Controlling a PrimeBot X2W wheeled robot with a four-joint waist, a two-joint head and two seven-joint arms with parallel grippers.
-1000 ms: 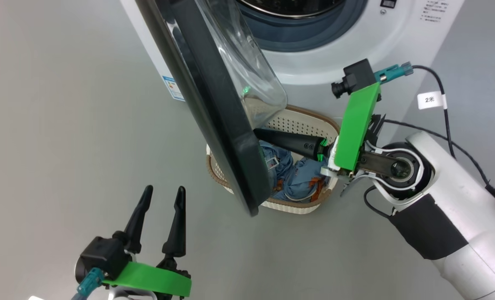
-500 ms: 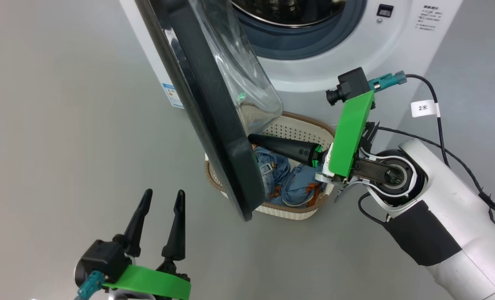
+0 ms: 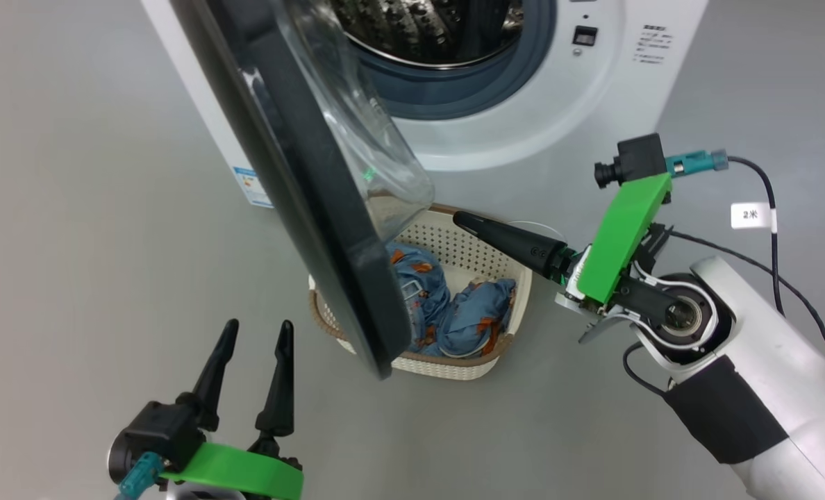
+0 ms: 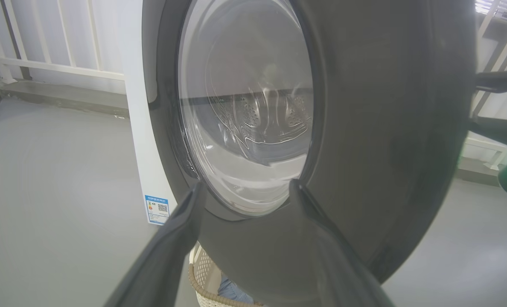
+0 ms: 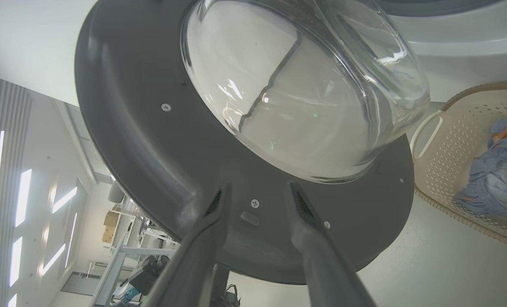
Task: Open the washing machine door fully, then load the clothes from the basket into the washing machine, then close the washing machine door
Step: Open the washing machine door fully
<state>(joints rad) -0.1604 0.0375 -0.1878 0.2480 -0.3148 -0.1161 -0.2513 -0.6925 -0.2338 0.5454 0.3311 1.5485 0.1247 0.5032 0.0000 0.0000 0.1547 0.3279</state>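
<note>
The white washing machine (image 3: 523, 132) stands at the top of the head view, its steel drum showing. The washing machine door (image 3: 280, 173) hangs partly open, edge-on toward me, with its glass bowl over the basket (image 3: 454, 364). Two light-blue clothes (image 3: 468, 316) lie inside the basket. My right gripper (image 3: 462, 221) reaches left above the basket's far rim, just right of the glass. In the right wrist view its fingers (image 5: 300, 204) stand apart, empty, facing the door's inner side (image 5: 151, 149). My left gripper (image 3: 258, 330) is open at the lower left, facing the door's outer face (image 4: 386, 128).
Grey floor spreads left of the machine and in front of the basket. A blue label (image 3: 254, 186) marks the machine's lower side. A cable with a white tag (image 3: 751, 215) trails from my right wrist. Railings (image 4: 57, 64) stand far behind the machine.
The head camera has shifted. My right gripper has drawn back to the right, out from behind the door's edge, and its fingers have parted. The left gripper has stayed open.
</note>
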